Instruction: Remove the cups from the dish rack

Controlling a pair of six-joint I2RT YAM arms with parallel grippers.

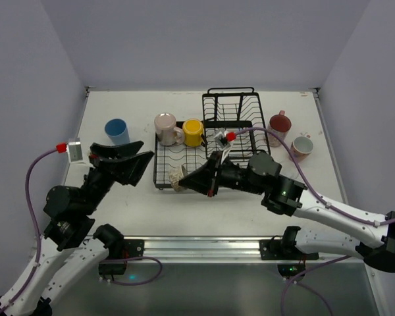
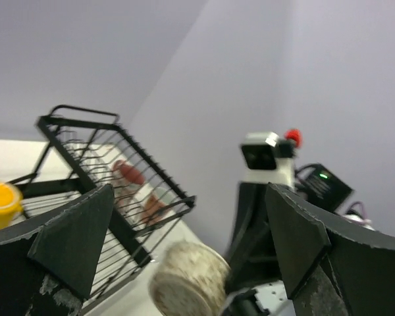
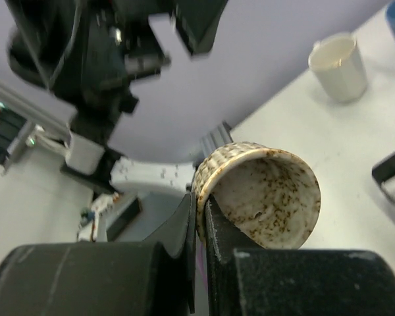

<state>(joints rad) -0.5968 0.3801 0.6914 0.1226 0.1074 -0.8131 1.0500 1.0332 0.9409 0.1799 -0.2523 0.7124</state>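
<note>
The right jaws pinch only the rim wall of the speckled cup [image 3: 263, 191], held sideways at their tips near the dish rack [image 1: 178, 153], so it may pivot and drop; the left jaws stand open, empty.

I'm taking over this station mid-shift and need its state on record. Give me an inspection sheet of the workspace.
Surface: white table, arm bases at its near edge.
Job's things: dish rack; yellow mug on its flat tray; pale mug at the tray's far left corner; blue tumbler, reddish mug and pink mug on the table; speckled cup held at the tray's near edge.
Clutter: nothing seen.
Grippers: left gripper open, empty; right gripper shut on the speckled cup's rim.
Cables: purple cable on left arm; another arcing from the right wrist.
Surroundings: pale walls on three sides.
</note>
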